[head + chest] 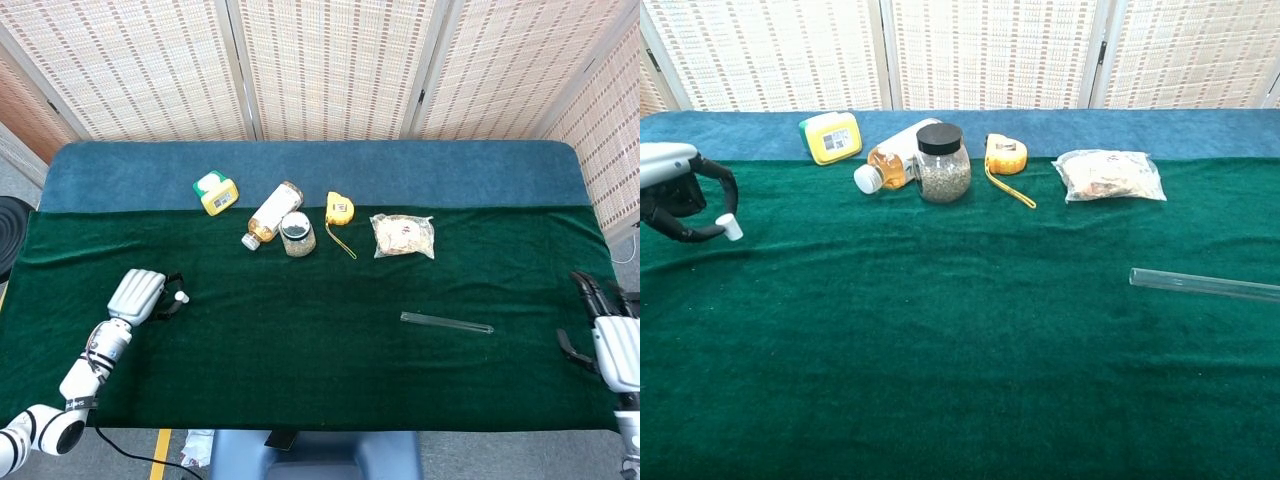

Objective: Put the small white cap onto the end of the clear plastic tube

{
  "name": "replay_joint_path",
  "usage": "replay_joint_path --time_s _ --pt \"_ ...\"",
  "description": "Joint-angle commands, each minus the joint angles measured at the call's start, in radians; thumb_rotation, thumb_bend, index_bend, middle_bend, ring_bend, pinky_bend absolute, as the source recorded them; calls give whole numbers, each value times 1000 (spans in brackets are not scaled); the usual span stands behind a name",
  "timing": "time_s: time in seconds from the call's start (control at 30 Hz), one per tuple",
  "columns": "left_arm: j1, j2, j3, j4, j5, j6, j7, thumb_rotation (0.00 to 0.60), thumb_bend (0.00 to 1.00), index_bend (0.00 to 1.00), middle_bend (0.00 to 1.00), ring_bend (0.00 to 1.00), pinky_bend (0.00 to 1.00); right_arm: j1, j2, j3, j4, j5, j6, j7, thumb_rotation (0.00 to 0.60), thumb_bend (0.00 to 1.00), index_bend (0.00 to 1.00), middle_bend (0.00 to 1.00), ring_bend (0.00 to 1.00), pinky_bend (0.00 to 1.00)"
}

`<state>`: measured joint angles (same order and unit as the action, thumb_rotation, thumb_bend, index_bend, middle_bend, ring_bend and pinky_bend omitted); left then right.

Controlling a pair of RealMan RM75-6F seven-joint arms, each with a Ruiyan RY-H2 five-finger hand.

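Observation:
The small white cap (731, 228) is pinched at the fingertips of my left hand (675, 195) and hangs just above the green cloth at the far left. In the head view the same cap (182, 296) shows at the tip of the left hand (140, 295). A clear plastic tube (446, 322) lies flat on the cloth right of centre, and its left end (1137, 277) shows in the chest view. My right hand (605, 335) is at the table's right edge, fingers apart and holding nothing, well right of the tube.
Along the back of the cloth lie a yellow-green box (216, 192), a tipped bottle (272, 213), a black-lidded jar (297, 233), a yellow tape measure (340, 209) and a clear bag (403, 236).

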<state>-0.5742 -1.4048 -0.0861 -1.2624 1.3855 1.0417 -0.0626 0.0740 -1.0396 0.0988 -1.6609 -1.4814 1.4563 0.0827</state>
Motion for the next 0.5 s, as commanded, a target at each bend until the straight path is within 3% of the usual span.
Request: replay_joint_path --time_s 0.03,0.2,0.27,0.5 --pt "16 16 -2 -31 47 60 -41 600 467 635 1000 891 844 48 -2 8 -55 -16 -56 -66 600 449 110 373 448 291" --pt "26 23 3 -58 95 116 -71 600 468 640 1000 892 844 119 -43 11 -105 -4 -159 -150 600 448 171 486 626 550" --pt "32 30 10 -69 118 139 -80 600 468 640 1000 892 844 157 -68 20 -119 38 -221 -201 600 445 233 578 750 681" --pt "46 47 30 -94 155 171 -98 600 468 639 1000 892 844 245 -145 41 -116 175 -348 -332 600 443 296 762 933 886"
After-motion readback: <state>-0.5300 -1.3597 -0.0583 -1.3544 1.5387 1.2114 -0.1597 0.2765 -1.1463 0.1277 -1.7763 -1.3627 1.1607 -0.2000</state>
